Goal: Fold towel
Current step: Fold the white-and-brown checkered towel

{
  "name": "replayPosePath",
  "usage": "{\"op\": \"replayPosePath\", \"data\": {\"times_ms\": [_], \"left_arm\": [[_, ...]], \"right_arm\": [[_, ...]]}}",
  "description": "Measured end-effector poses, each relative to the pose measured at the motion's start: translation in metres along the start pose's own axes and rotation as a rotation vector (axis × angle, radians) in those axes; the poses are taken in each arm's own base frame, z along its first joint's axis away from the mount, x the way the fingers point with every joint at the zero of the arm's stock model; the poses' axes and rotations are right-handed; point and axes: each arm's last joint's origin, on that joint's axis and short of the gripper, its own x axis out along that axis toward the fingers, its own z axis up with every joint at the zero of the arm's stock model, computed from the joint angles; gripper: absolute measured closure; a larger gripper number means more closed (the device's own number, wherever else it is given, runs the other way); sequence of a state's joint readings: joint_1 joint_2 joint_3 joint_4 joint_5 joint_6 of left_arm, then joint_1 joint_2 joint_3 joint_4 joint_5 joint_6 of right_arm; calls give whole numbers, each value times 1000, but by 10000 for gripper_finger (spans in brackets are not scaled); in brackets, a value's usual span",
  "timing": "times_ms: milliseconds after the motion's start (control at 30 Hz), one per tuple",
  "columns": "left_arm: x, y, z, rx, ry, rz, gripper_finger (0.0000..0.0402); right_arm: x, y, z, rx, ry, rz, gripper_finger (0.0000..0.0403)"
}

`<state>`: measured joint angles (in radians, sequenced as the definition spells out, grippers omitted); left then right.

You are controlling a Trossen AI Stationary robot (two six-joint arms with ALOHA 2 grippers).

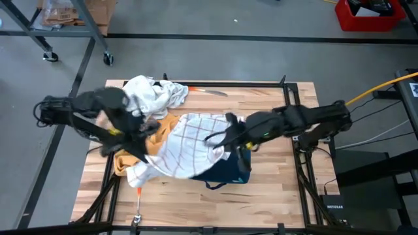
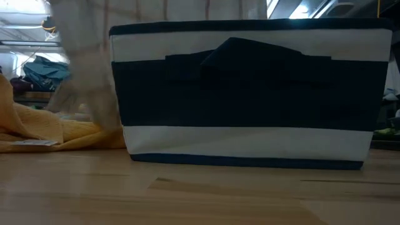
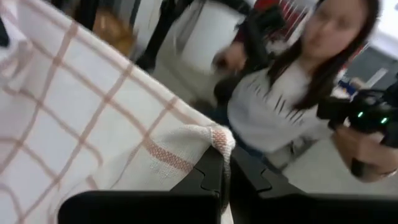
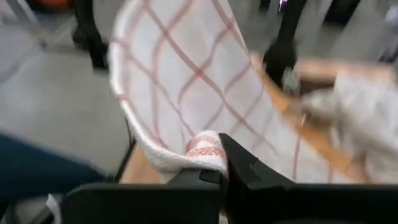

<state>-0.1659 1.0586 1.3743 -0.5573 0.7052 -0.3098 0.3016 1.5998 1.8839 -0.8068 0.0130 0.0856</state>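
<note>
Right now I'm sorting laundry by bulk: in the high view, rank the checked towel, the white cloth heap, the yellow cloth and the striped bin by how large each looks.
1. checked towel, spread widest.
2. white cloth heap.
3 and 4. yellow cloth and striped bin: both mostly covered by the towel, so unranked.

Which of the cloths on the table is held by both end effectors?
The white towel with red checks, gripped at two corners. The plain white cloth and the yellow cloth lie loose.

Two dark, jointed arms, the left arm (image 1: 98, 114) with yellow markings, the right arm (image 1: 294, 121) too.
</note>
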Motion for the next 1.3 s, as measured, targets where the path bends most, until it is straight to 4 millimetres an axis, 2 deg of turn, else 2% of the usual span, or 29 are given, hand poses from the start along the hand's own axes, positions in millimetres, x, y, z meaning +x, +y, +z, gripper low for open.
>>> {"op": "replayPosePath", "data": {"times_ms": [200, 400, 667, 900, 1000, 1300], "left_arm": [[41, 30, -20, -154, 220, 52, 402], [82, 72, -47, -289, 438, 226, 402], [121, 123, -77, -198, 622, 433, 401], [119, 167, -81, -24, 679, 714, 402], [112, 184, -72, 42, 610, 787, 402], [87, 222, -35, 195, 309, 895, 402]], "right_arm": [[37, 1, -22, 5, 213, 65, 403], [62, 1, -47, 28, 451, 128, 403], [75, -1, -77, 45, 755, 88, 403], [65, -8, -89, -38, 920, -118, 402], [59, -11, -93, -76, 985, -190, 402], [57, -22, -92, -111, 968, -308, 402]]}}
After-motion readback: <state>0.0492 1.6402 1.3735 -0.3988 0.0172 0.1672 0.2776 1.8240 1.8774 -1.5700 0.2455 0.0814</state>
